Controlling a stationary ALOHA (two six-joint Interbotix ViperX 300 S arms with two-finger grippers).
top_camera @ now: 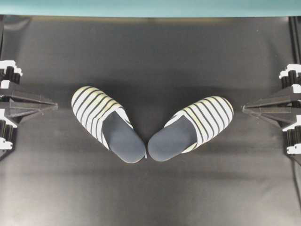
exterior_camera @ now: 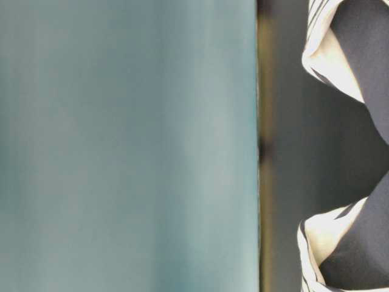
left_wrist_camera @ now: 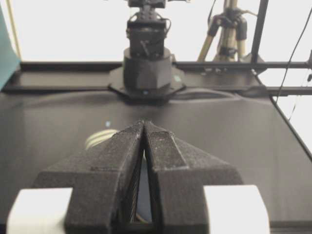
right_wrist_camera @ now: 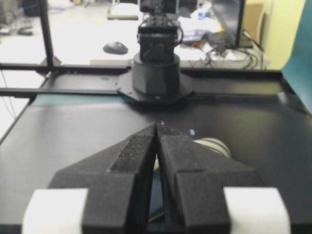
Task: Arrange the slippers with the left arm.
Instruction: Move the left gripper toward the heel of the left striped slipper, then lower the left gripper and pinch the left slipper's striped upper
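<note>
The left gripper (top_camera: 55, 106) sits at the left edge of the overhead view, its black pointed jaws pressed together to a single tip aimed toward the middle. The left wrist view shows the same closed wedge (left_wrist_camera: 144, 123), tips meeting, nothing between them. The right gripper (top_camera: 243, 108) mirrors it at the right edge, jaws also drawn to a point facing inward; its own wrist camera shows them touching at the tip (right_wrist_camera: 157, 125). Both hang level, well apart from each other.

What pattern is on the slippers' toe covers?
White and dark navy stripes on the open-back slippers' toe covers, clearest in the overhead view.
</note>
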